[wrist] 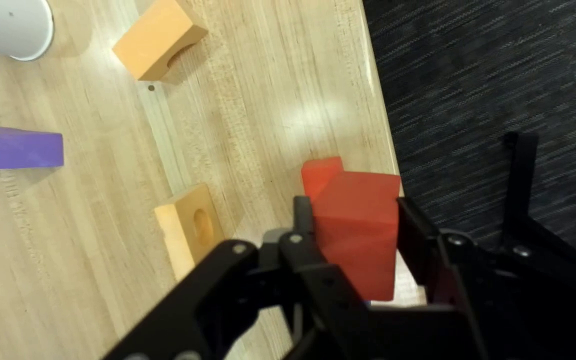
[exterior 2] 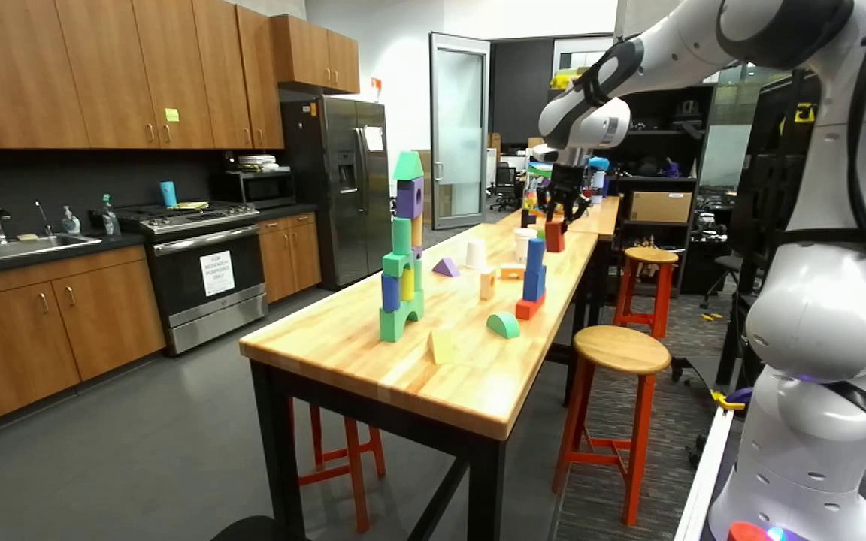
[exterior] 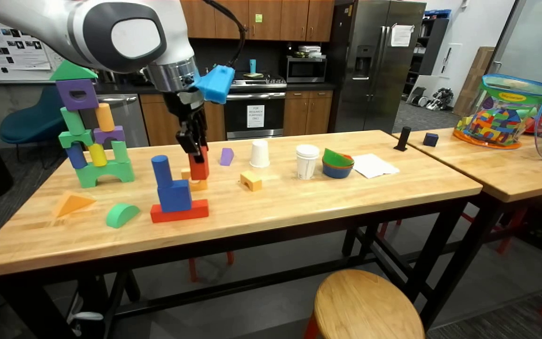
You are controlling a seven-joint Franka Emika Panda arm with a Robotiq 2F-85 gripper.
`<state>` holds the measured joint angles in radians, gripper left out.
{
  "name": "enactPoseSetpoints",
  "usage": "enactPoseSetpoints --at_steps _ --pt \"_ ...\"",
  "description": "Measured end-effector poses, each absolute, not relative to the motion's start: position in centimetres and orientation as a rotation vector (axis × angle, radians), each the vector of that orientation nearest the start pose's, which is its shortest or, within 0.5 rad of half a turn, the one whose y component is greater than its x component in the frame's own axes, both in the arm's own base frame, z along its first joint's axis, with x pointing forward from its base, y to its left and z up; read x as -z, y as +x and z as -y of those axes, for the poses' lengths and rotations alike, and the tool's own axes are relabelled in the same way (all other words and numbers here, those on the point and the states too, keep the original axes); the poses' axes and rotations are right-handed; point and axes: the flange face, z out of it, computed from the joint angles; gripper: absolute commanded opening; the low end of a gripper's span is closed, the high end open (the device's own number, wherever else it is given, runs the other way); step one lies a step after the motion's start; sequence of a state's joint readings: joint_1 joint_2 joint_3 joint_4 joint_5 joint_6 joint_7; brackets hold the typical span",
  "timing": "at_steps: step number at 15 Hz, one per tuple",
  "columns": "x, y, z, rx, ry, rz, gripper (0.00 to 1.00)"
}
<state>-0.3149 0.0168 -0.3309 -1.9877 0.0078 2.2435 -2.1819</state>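
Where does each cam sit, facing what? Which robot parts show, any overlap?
Exterior view: off a long side of the table, facing across it toward the stove; the arm shows at upper left.
Exterior view: off a short end, facing along the table; most of the arm, with its base, at frame right.
Wrist view: on the wrist, looking down at table and carpet; the gripper shows, holding a red block.
Both exterior views share the stove, block tower and red block.
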Motion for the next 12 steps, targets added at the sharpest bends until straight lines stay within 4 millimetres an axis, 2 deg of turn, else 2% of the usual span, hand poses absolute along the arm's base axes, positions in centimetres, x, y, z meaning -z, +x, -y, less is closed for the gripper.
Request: enactPoseSetpoints --at_steps 3,4,12 --pt "-48.1 46.7 34.3 0.057 -2.43 2.364 0.19" --pt "-48.2 46.7 34.0 0.052 -2.425 2.375 0.44" --pt "-48.8 46.7 33.3 0.05 -2.414 2.403 0.44"
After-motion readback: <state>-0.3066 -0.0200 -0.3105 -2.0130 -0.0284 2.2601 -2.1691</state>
